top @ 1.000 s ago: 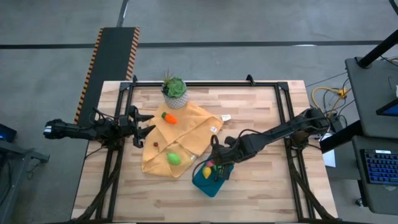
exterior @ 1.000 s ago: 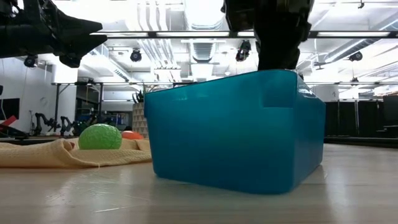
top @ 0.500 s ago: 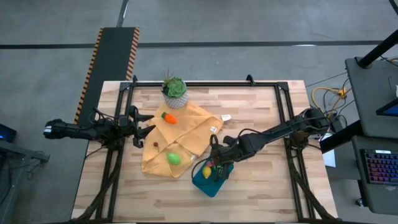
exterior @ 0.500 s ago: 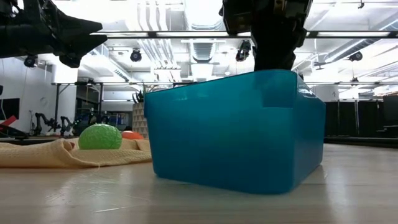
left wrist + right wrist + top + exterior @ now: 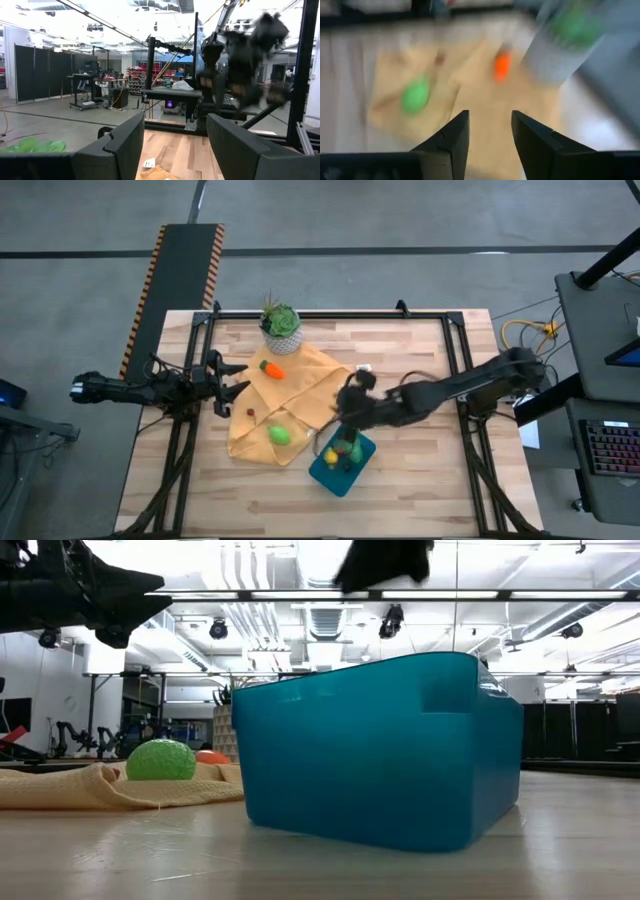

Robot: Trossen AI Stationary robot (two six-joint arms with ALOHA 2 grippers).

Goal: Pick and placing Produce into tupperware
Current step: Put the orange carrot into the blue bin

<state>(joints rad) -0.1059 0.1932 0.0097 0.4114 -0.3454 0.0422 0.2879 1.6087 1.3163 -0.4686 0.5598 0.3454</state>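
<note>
The teal tupperware [image 5: 343, 463] [image 5: 380, 755] stands on the table near the cloth's near-right corner, with a yellow piece [image 5: 331, 456] and a green piece [image 5: 356, 450] inside. On the mustard cloth [image 5: 300, 395] lie an orange carrot [image 5: 271, 367] [image 5: 502, 65], a green oval piece [image 5: 279, 435] [image 5: 415, 97] [image 5: 160, 760] and a small dark red one [image 5: 251, 414]. My right gripper [image 5: 342, 408] [image 5: 490, 140] hangs open above the cloth's right edge, just beyond the tupperware, holding nothing. My left gripper [image 5: 238, 379] [image 5: 175, 140] waits open at the cloth's left side.
A potted green plant [image 5: 281, 328] [image 5: 555, 50] stands at the cloth's far corner, close to the carrot. A small white tag [image 5: 343, 387] lies on the cloth's right part. Bare wood [image 5: 420, 480] lies right of and nearer than the tupperware.
My right gripper has risen fast out of the tupperware and swung toward the table's far left, over the cloth's edge; it shows blurred. A green piece now shows in the tupperware where the gripper stood. The tupperware has stayed in place.
</note>
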